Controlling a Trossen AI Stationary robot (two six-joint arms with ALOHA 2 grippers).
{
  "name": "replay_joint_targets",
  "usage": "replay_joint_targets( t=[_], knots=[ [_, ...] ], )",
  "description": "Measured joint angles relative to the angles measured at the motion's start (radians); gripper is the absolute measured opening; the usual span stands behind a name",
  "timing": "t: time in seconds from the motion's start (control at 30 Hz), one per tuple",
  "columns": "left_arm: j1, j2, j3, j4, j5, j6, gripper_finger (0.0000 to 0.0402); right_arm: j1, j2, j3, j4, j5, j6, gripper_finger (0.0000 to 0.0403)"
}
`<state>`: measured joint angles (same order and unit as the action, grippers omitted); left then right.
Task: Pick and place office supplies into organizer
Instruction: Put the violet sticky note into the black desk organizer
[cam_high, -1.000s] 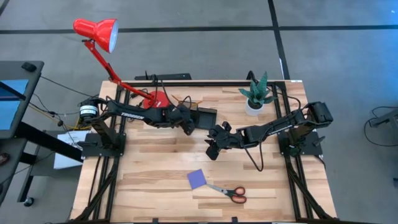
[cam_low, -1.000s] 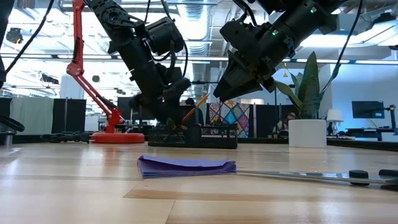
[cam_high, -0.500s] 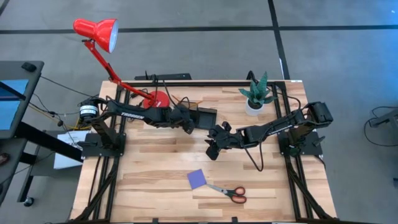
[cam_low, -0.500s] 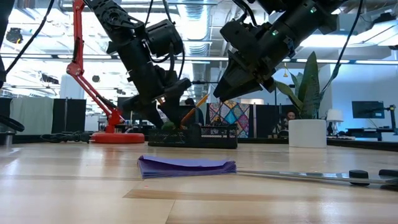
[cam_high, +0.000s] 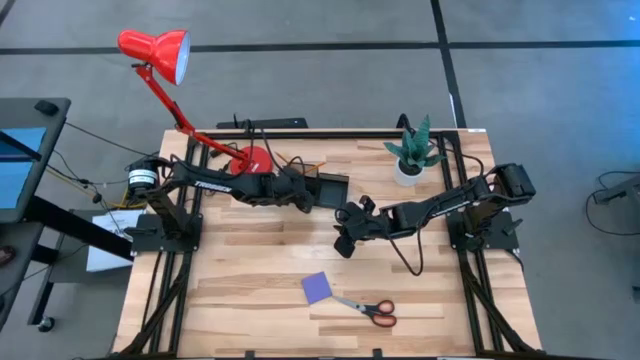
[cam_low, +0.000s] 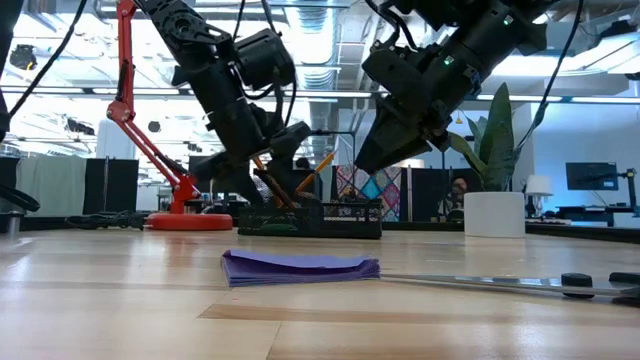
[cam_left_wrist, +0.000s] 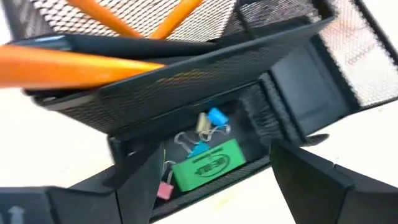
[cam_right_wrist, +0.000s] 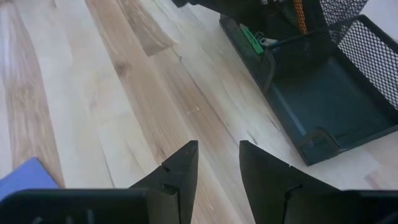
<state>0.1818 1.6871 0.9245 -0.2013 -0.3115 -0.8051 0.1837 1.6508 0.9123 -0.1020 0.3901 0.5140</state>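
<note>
High view: black mesh desk organizer (cam_high: 325, 187) at the back middle of the pale wooden plank surface (cam_high: 250, 270), just beside the round red base of the red desk lamp (cam_high: 250, 158). Left gripper (cam_high: 300, 195) sits at the organizer's left end; right gripper (cam_high: 345, 232) hangs over bare planks in front of the organizer, clear of it. Purple square notepad (cam_high: 318, 288) lies flat near the front middle; red-handled scissors (cam_high: 372, 309) lie just beside it on its right. Potted green plant in a white pot (cam_high: 412, 155) stands at the back right.

Low view: organizer (cam_low: 330, 217) low and dark; thin orange pencils (cam_low: 300, 178) lean out of its taller section. Left gripper (cam_low: 262, 172) is directly above it. Notepad (cam_low: 300, 267) is in the foreground, a scissor blade beside it. An open office with ceiling lights lies beyond.

Left wrist view: left fingers (cam_left_wrist: 311, 177) spread wide apart, holding nothing. Between them, in a low compartment, lies the small green eraser (cam_left_wrist: 208, 163) among small binder clips (cam_left_wrist: 208, 124). Orange pencils (cam_left_wrist: 81, 65) cross the mesh section.

Right wrist view: right fingers (cam_right_wrist: 180, 168) are partly apart, empty, over bare wood; organizer (cam_right_wrist: 311, 93) lies ahead.
</note>
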Motion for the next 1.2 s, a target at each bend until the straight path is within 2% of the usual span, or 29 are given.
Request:
replay_joint_targets(
  t=[0.07, 0.17, 0.27, 0.43, 0.57, 0.63, 0.8, 0.9, 1.0, 1.2],
  knots=[
    [0.0, 0.0, 0.0, 0.024, 0.021, 0.01, 0.0282, 0.0, 0.0, 0.0, 0.001, 0.0, 0.0, 0.0113],
    [0.009, -0.004, 0.007, 0.033, 0.092, 0.113, 0.0282, 0.005, 0.0, 0.0, 0.008, 0.001, -0.037, 0.0113],
    [0.004, -0.016, 0.04, 0.016, 0.107, 0.155, 0.0281, 0.017, 0.0, 0.0, 0.014, -0.004, -0.071, 0.0113],
    [-0.055, -0.095, 0.118, -0.102, -0.017, 0.274, 0.0281, 0.066, 0.0, 0.0, 0.007, -0.053, -0.07, 0.0113],
    [-0.149, -0.201, 0.142, -0.196, -0.122, 0.289, 0.0281, 0.135, -0.003, 0.0, 0.014, -0.098, -0.048, 0.0113],
    [-0.21, -0.258, 0.135, -0.244, -0.176, 0.269, 0.0281, 0.175, -0.003, 0.0, 0.031, -0.102, -0.05, 0.0113],
    [-0.395, -0.356, 0.098, -0.336, -0.329, 0.104, 0.0281, 0.261, 0.034, 0.002, 0.143, -0.103, -0.135, 0.0113],
    [-0.51, -0.37, 0.068, -0.337, -0.386, 0.025, 0.0281, 0.29, 0.099, 0.0, 0.244, -0.102, -0.112, 0.0113],
    [-0.604, -0.368, 0.043, -0.33, -0.392, -0.038, 0.0281, 0.305, 0.173, 0.001, 0.374, -0.102, -0.111, 0.0113],
    [-0.731, -0.359, 0.038, -0.319, -0.502, -0.116, 0.0281, 0.298, 0.33, 0.029, 0.596, -0.105, -0.114, 0.0113]
  ],
)
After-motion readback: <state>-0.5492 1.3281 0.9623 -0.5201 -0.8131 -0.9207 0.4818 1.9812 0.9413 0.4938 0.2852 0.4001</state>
